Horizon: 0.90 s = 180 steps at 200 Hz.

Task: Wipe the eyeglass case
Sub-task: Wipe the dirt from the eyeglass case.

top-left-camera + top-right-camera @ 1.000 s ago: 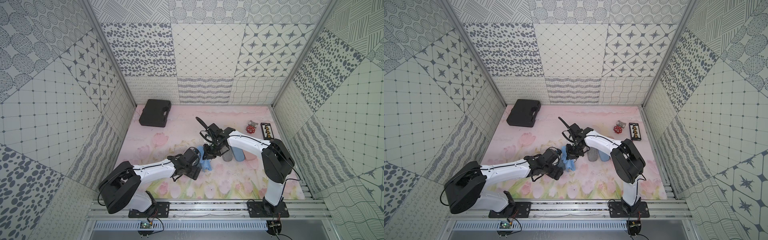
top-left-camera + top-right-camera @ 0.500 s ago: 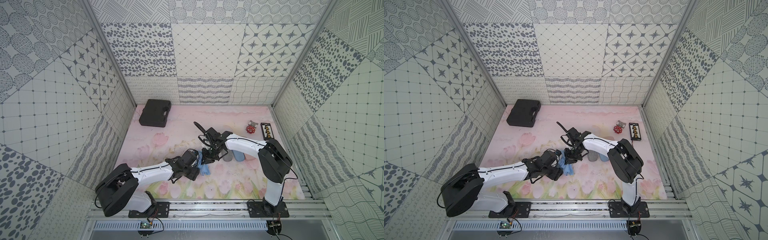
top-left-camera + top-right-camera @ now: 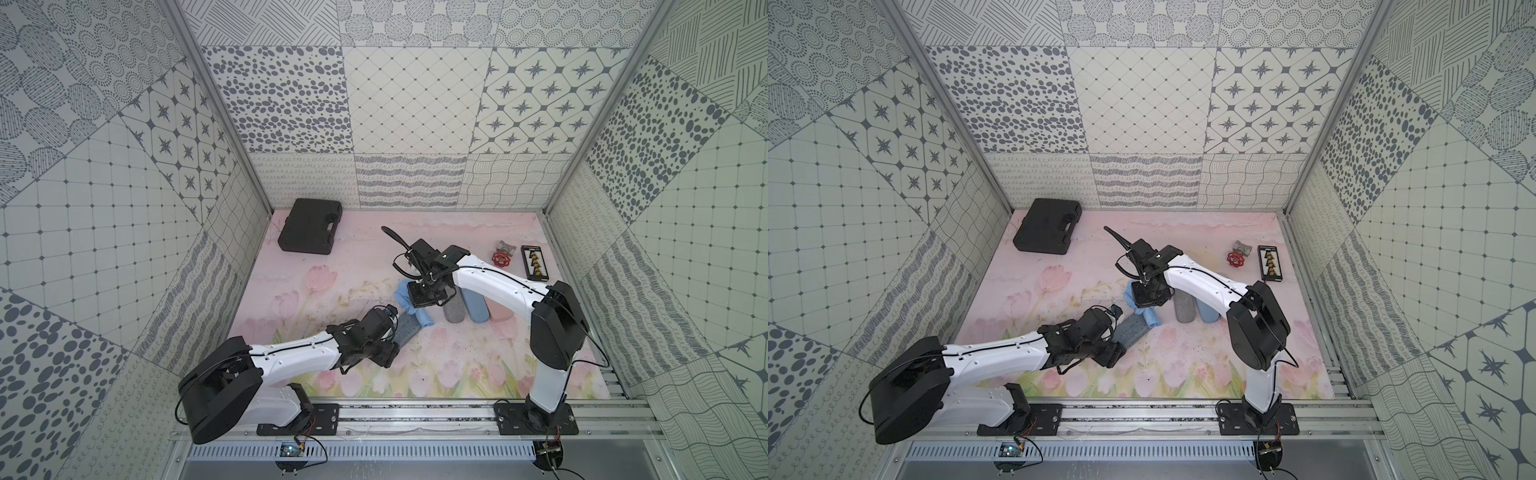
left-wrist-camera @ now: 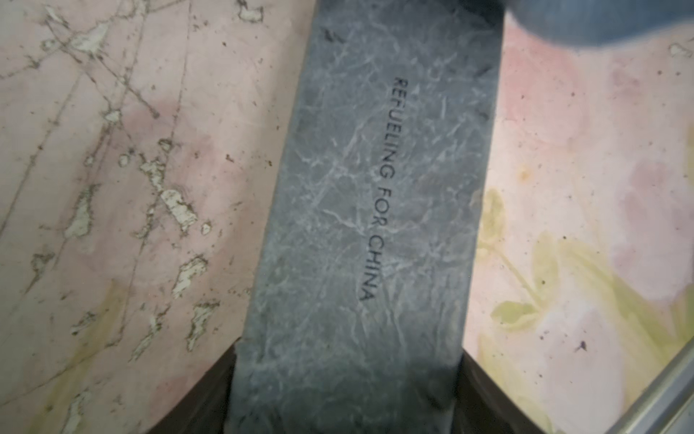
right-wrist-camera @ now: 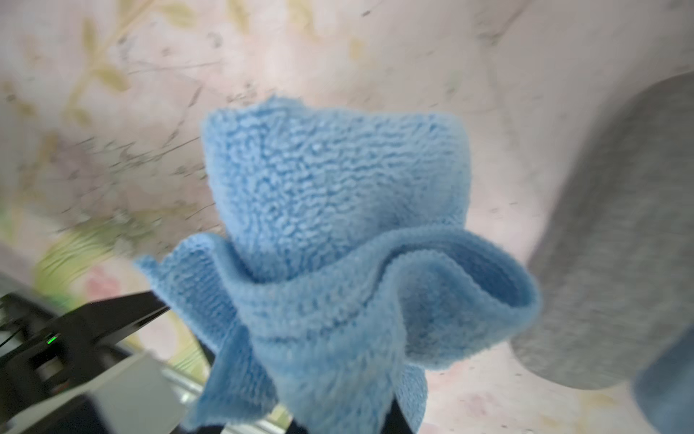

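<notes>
The eyeglass case (image 4: 368,225) is a flat grey marbled sleeve printed "REFUELING FOR CHINA". It lies on the floral mat in both top views (image 3: 406,332) (image 3: 1130,328). My left gripper (image 4: 347,355) (image 3: 392,338) is shut on its near end, with a dark finger pressed against each long side. A blue cloth (image 5: 338,210) (image 3: 404,296) (image 3: 1128,296) hangs bunched from my right gripper (image 5: 338,421) (image 3: 424,297) (image 3: 1148,297), which is shut on it just beyond the case's far end. A fold of the cloth touches that far end (image 3: 424,319).
A grey soft pouch (image 3: 455,309), a blue one (image 3: 476,309) and a pink one (image 3: 500,316) lie side by side under my right arm. A black hard case (image 3: 309,226) sits at the back left. A red valve (image 3: 500,258) and a small black box (image 3: 536,262) are at the back right.
My left gripper's jaws have narrowed onto the eyeglass case and the arm has drawn slightly back. The right gripper with the cloth has shifted a little towards the back of the mat.
</notes>
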Motion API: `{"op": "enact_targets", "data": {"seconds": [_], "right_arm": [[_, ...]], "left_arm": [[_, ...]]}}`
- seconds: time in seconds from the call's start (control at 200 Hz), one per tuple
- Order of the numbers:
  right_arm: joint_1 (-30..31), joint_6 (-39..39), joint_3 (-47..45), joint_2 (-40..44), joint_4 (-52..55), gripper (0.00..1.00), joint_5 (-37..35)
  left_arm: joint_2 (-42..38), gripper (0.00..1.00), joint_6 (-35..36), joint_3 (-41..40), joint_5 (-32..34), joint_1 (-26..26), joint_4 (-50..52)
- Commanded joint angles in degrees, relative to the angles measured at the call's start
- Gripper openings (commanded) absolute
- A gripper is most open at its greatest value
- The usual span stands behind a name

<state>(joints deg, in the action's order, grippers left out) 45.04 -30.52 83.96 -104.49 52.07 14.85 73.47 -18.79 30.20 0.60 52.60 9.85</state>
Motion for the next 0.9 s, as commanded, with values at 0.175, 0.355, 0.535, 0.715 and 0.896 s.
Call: {"op": "enact_targets", "data": {"seconds": [0.175, 0.355, 0.535, 0.715, 0.896], "right_arm": [[-4.0, -7.3, -14.3, -3.4, -13.6, 0.0, 19.4], [-7.8, 6.5, -4.3, -6.3, 6.0, 0.0, -18.3], [-1.9, 9.6, 5.7, -2.5, 9.9, 0.0, -21.0], [-0.9, -3.2, -3.8, 2.1, -5.4, 0.0, 13.3], [-4.9, -6.8, -17.0, 1.0, -14.9, 0.0, 21.3]], "left_arm": [[-1.2, 0.34, -2.7, -0.6, 2.5, 1.6, -1.0], [0.6, 0.34, -2.5, 0.5, 4.6, 3.2, -1.3], [1.5, 0.34, -3.1, 1.6, 8.6, 5.6, -1.0], [-0.5, 0.35, -3.8, 1.5, 13.1, 7.1, 0.7], [-2.6, 0.35, -4.1, 1.1, 14.6, 7.2, 1.2]]}}
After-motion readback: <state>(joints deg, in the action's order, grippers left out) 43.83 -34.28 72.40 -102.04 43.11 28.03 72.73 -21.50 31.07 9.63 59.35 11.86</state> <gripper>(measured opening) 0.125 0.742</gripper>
